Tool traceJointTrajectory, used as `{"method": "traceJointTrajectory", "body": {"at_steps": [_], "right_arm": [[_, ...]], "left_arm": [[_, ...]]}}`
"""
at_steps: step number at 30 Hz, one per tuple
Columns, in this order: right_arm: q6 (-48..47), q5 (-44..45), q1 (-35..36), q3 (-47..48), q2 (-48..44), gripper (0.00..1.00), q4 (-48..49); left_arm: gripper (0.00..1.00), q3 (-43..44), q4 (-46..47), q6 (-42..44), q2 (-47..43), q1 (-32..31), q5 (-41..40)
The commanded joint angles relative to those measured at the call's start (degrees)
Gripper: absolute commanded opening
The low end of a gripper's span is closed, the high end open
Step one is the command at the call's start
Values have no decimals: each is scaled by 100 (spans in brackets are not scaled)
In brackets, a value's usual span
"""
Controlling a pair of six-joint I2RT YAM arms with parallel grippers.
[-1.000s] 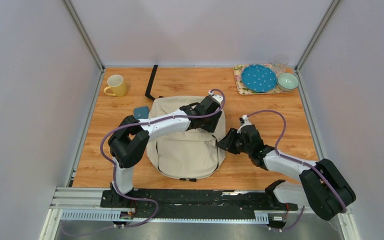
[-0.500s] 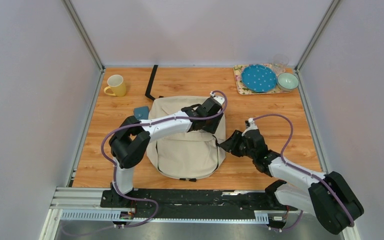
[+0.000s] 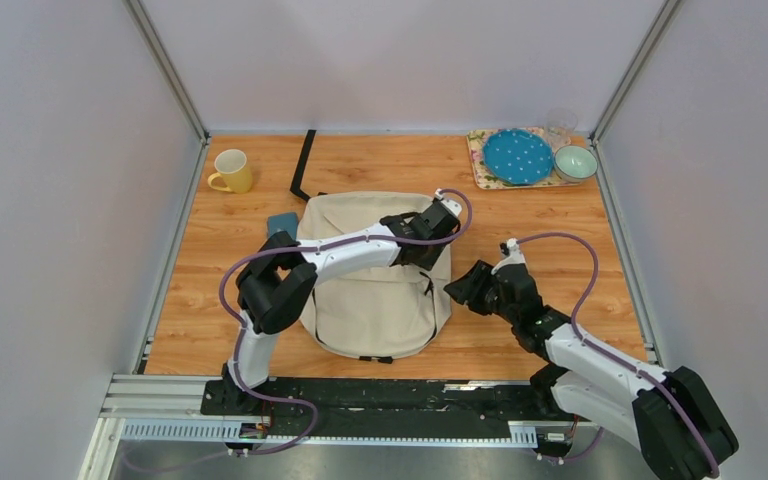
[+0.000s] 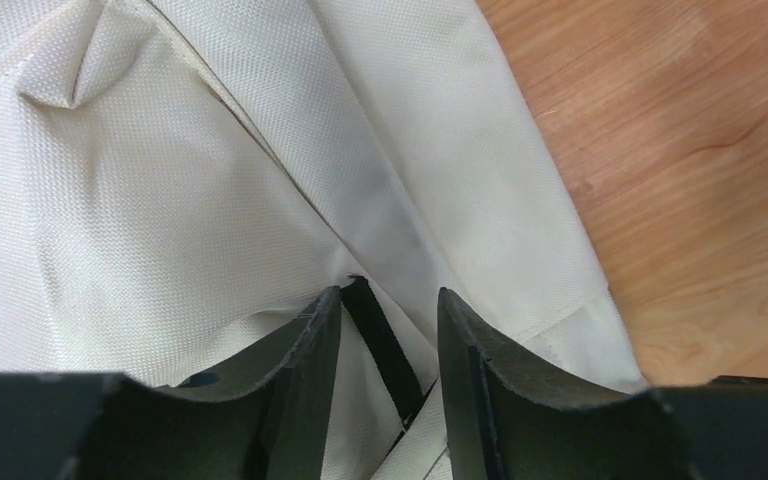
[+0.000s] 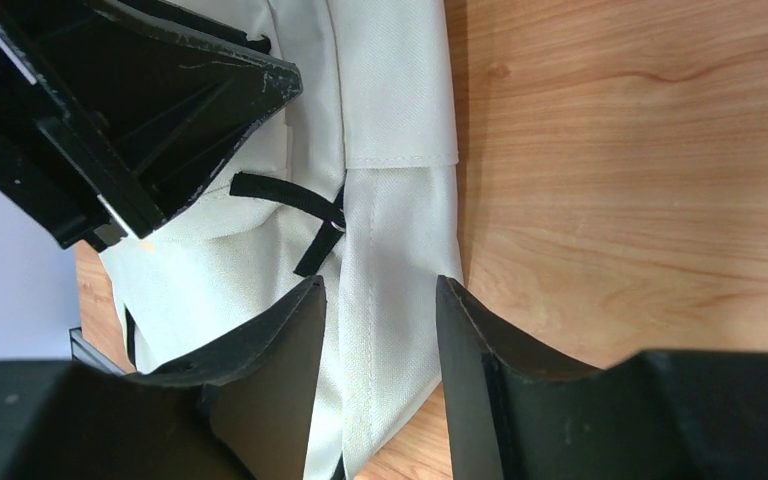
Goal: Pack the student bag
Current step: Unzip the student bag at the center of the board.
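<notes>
Having barely moved above the cream fabric backpack point(image 3: 370, 300), the left tool point(image 4: 390, 292) still sits over the bag's right side, while the right arm has drawn back toward the near edge of the wooden bench point(image 3: 560, 240). The backpack lies flat in the middle of the bench. The left tool's jaws stand apart above the fabric, with a narrow black strap point(image 4: 380, 340) lying in the gap between them, not pinched. The right tool point(image 5: 380, 282) hovers just beside the bag's right edge with its jaws also apart, gripping nothing, fabric and bare wood showing between them. A yellow ceramic mug point(image 3: 232, 170) stands near the far left corner. At the far right corner, a patterned tray point(image 3: 480, 165) carries a blue polka-dot plate point(image 3: 517, 156) and a pale green bowl point(image 3: 575, 162).
</notes>
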Motion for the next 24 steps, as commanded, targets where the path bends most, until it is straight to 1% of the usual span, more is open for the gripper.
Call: {"method": "traceJointTrajectory", "body": {"at_steps": [1,2,3,4,5,6,8,9,10,11,15,18,22,23,24], "right_arm": [[60,270,20,-44,-309,48,-91],[60,287,28,-35,-363,48,-196],[52,374,28,-53,-424,48,-241],[60,497,28,-53,-529,48,-293],[52,559,28,-70,-582,49,-372],[69,595,28,-105,-626,49,-417],[69,647,28,-123,-723,50,-478],[69,665,28,-140,-750,50,-487],[95,665,28,-149,-759,50,-487],[104,683,28,-167,-759,50,-496],[157,674,20,-132,-593,51,-496],[175,639,-24,-71,-251,53,-347],[113,-28,-314,105,330,54,118],[113,-316,-375,175,444,56,415],[113,-423,-472,211,550,57,540]], "left_arm": [[43,-49,-1200,281,442,38,-695],[42,-32,-1252,299,468,12,-756],[38,-6,-1279,325,503,-5,-870],[28,12,-1305,360,556,-23,-932],[26,30,-1349,378,583,-40,-1011],[25,39,-1367,404,618,-49,-1047],[15,47,-1358,431,653,-76,-1134],[11,47,-1341,439,671,-111,-1152],[4,56,-1323,457,679,-111,-1152],[0,82,-1332,466,688,-128,-1152],[0,153,-1306,483,575,-172,-1152],[0,-83,-955,466,92,-181,-951],[0,-567,-296,440,-917,-172,-608],[0,-629,-147,431,-1059,-172,-555],[0,-725,-76,439,-1182,-172,-520]]}}
